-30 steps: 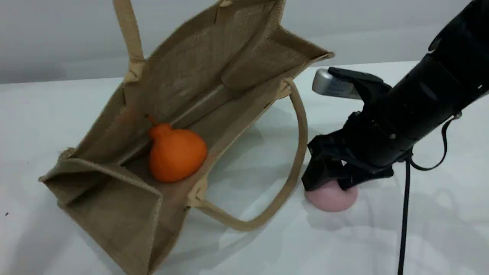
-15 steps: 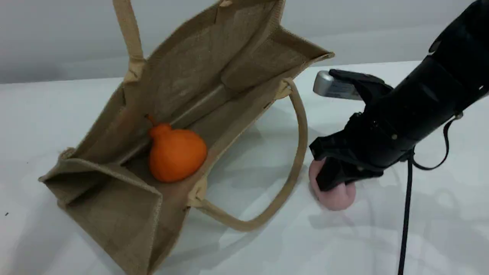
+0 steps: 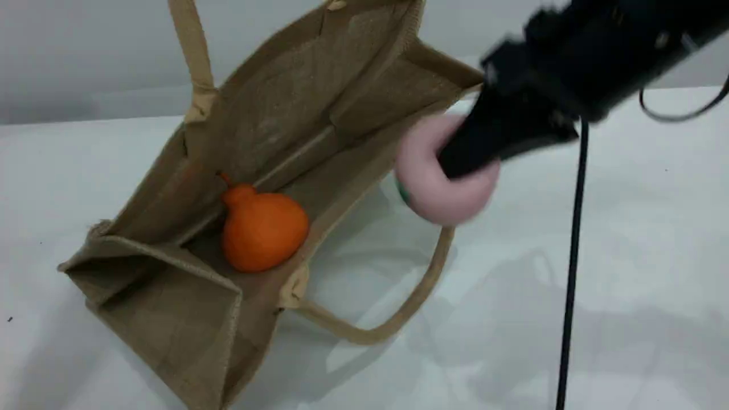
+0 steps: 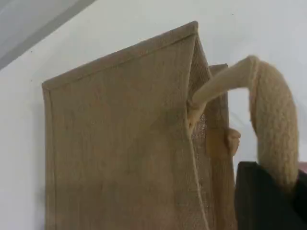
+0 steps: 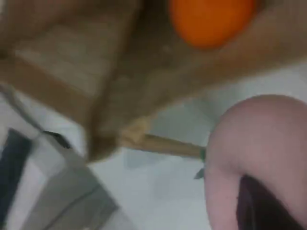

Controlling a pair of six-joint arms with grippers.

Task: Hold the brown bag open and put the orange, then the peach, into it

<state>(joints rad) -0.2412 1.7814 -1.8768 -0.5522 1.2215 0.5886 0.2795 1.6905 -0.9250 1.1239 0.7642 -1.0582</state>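
The brown bag (image 3: 319, 114) lies tilted on the table with its mouth held wide. Its upper handle (image 3: 193, 51) runs up out of the scene view. In the left wrist view that handle (image 4: 273, 124) drapes over my left gripper (image 4: 268, 201), which is shut on it beside the bag's wall (image 4: 120, 143). The orange (image 3: 262, 228) rests inside the bag on its lower wall. My right gripper (image 3: 464, 156) is shut on the peach (image 3: 433, 188) and holds it in the air just right of the bag's open rim. From the right wrist, the peach (image 5: 259, 153) fills the lower right and the orange (image 5: 211, 19) shows above.
The bag's lower loop handle (image 3: 421, 290) juts out above the white table (image 3: 626, 239) below the peach. A black cable (image 3: 569, 256) hangs from the right arm down across the table. The right arm is motion-blurred.
My right gripper closed on the peach on the table, then lifted it up and left toward the bag's mouth. The bag, orange and left gripper stayed put.
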